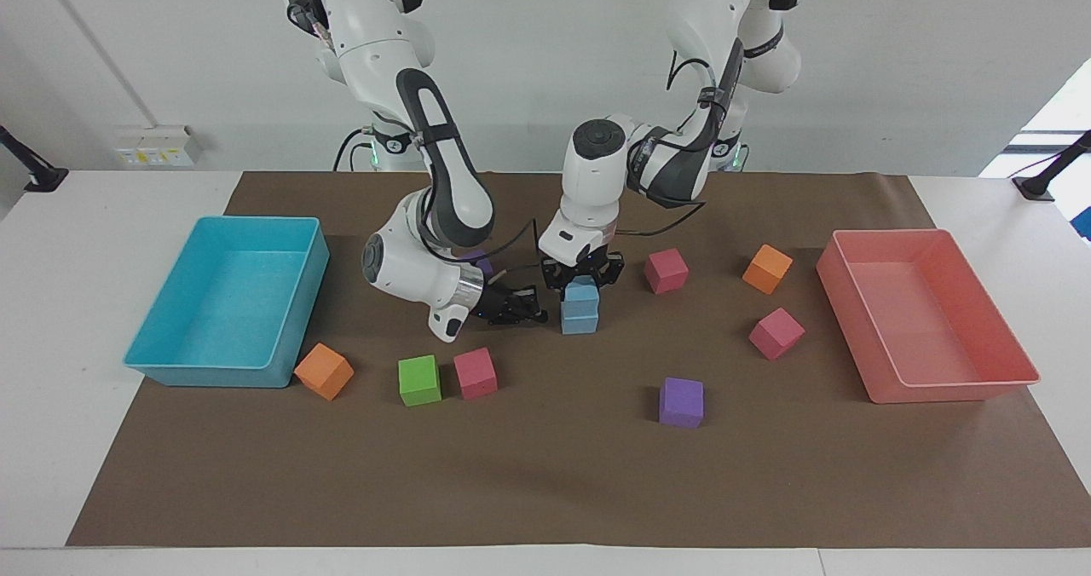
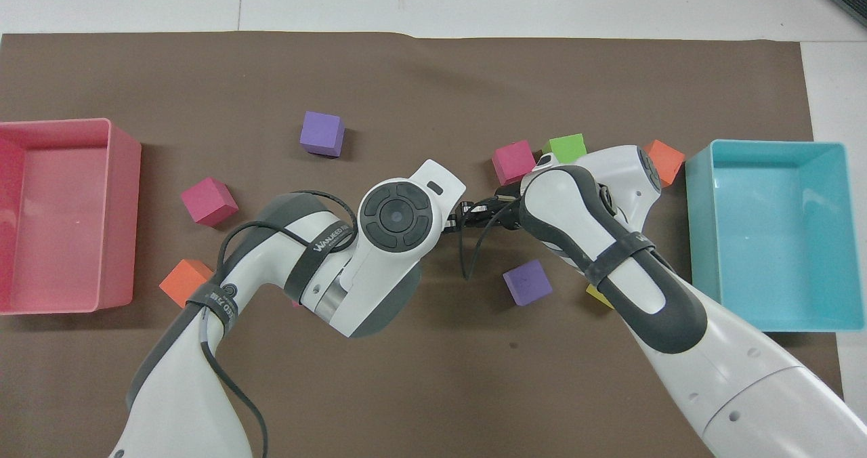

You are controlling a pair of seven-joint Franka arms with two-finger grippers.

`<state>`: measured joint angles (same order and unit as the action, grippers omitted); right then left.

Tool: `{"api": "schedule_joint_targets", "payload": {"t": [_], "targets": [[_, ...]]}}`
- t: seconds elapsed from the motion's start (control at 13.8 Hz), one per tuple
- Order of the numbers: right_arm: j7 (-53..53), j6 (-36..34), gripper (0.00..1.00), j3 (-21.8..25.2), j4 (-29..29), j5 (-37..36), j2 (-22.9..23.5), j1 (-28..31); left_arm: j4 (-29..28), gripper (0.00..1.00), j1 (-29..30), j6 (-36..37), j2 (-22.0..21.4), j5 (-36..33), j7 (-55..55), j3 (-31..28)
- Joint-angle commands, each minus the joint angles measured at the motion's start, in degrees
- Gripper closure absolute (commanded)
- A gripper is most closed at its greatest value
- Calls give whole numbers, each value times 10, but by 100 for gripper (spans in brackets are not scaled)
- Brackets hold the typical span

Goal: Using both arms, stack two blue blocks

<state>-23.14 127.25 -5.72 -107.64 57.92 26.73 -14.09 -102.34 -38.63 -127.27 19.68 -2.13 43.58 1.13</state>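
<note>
While the two blue blocks (image 1: 580,307) stood stacked mid-table, the left gripper (image 1: 583,276) sat directly over the upper block (image 1: 581,292), fingers straddling it, grip state indeterminate, and the right gripper (image 1: 530,308) waited beside the stack, finger state unclear.
</note>
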Motion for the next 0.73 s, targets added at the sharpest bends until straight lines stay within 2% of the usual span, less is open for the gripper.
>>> {"api": "schedule_joint_targets", "payload": {"t": [0.0, 0.65], "targets": [[-16, 15, 100, -3, -10, 21, -5, 0, -16, 40, -11, 4, -13, -19, -1, -10], [-16, 15, 100, -3, -10, 21, -5, 0, -13, 40, -15, 13, -13, -37, 1, -10]]}}
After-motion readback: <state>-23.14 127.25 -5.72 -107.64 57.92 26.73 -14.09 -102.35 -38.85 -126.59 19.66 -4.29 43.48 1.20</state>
